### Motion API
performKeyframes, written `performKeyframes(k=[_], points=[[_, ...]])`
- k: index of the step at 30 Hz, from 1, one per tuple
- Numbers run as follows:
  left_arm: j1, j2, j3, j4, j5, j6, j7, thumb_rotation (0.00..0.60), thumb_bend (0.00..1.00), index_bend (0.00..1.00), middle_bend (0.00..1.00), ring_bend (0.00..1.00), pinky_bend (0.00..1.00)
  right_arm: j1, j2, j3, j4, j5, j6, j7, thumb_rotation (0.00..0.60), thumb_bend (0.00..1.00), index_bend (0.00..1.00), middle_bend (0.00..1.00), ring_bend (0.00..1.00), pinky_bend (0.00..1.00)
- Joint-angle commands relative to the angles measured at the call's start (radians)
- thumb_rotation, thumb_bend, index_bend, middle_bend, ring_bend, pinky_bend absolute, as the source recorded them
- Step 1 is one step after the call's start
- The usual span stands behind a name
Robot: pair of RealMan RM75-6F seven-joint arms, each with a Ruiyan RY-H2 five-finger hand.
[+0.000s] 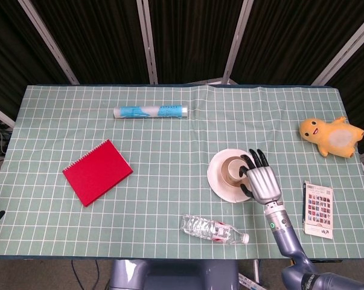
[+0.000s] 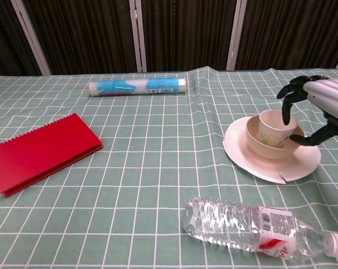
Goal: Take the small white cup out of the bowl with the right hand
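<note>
The right hand (image 2: 317,109), fingers spread and holding nothing, hangs at the rim of the small white cup (image 2: 276,127), which stands upright in the cream bowl (image 2: 272,145) on a white plate (image 2: 269,165). A clear plastic bottle (image 2: 258,227) lies nearby. Whether fingertips touch the cup is unclear.

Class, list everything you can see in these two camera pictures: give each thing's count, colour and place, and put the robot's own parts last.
Table: one, green checked cloth, fills the scene.
Roll: one, blue and white, far middle, lying flat.
Notebook: one, red, left side.
Plate: one, white, right of centre.
Bowl: one, cream, on the plate.
Cup: one, white, upright in the bowl.
Bottle: one, clear, near edge, on its side.
Toy: one, yellow, far right.
Card: one, printed, near right edge.
Right hand: one, silver with black fingers, open around the cup.
Left hand: one black fingertip in view, at the left edge.
</note>
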Motion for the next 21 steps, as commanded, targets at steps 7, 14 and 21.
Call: performKeyframes(k=[7,14,21], points=[[-0.002,0.000,0.000,0.001,-0.003,-0.006,0.000,0.600,0.00,0.00,0.00,0.00,0.00,0.027,-0.041,0.003,0.067,0.037,-0.014,-0.003,0.600,0.24,0.51,0.17,0.00,0.00],[-0.002,0.000,0.001,-0.001,0.000,-0.006,0.003,0.600,0.00,0.00,0.00,0.00,0.00,0.032,-0.049,-0.007,0.075,0.037,-0.006,0.011,0.600,0.41,0.58,0.22,0.00,0.00],[-0.003,-0.001,0.001,0.000,0.000,-0.007,0.004,0.600,0.00,0.00,0.00,0.00,0.00,0.031,-0.048,-0.017,0.070,0.030,0.010,0.017,0.600,0.49,0.64,0.25,0.00,0.00]])
